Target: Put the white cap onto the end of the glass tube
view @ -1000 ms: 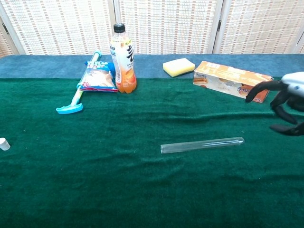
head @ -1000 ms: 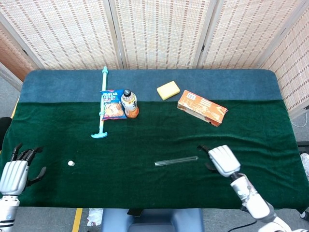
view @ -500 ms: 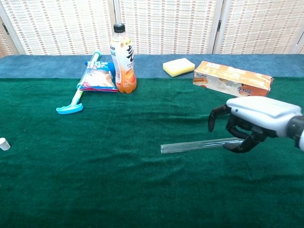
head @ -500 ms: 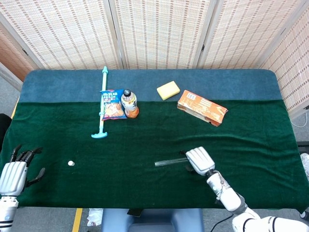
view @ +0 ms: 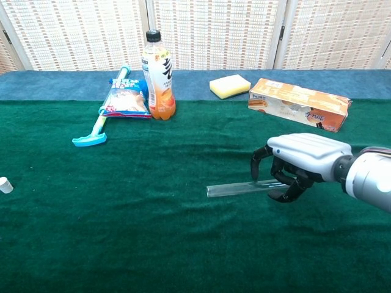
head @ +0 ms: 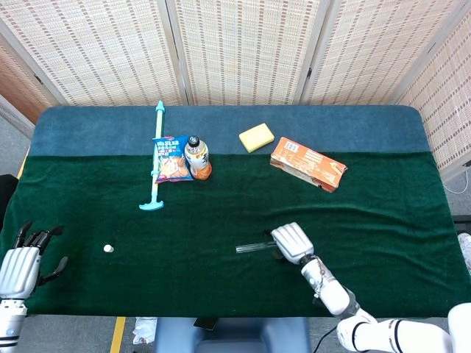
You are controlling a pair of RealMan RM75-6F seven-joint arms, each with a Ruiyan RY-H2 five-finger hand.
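Observation:
The glass tube (head: 254,247) (view: 235,189) lies flat on the green cloth, near the front, its left half showing. My right hand (head: 291,242) (view: 300,165) arches over the tube's right half and hides it. Its fingers (view: 259,160) curve down behind the tube and the thumb sits in front; no closed grip shows. The small white cap (head: 108,248) (view: 5,185) sits far to the left on the cloth. My left hand (head: 22,261) hangs at the table's front left corner, fingers spread, holding nothing, left of the cap.
At the back stand an orange drink bottle (head: 196,157) (view: 158,67), a snack bag (head: 171,159) (view: 125,97), a light blue long-handled tool (head: 156,158) (view: 91,134), a yellow sponge (head: 256,137) (view: 230,85) and an orange box (head: 307,163) (view: 299,104).
My right hand has moved left from beyond the tube's right end to over its right half. The tube, the cap and my left hand have stayed put.

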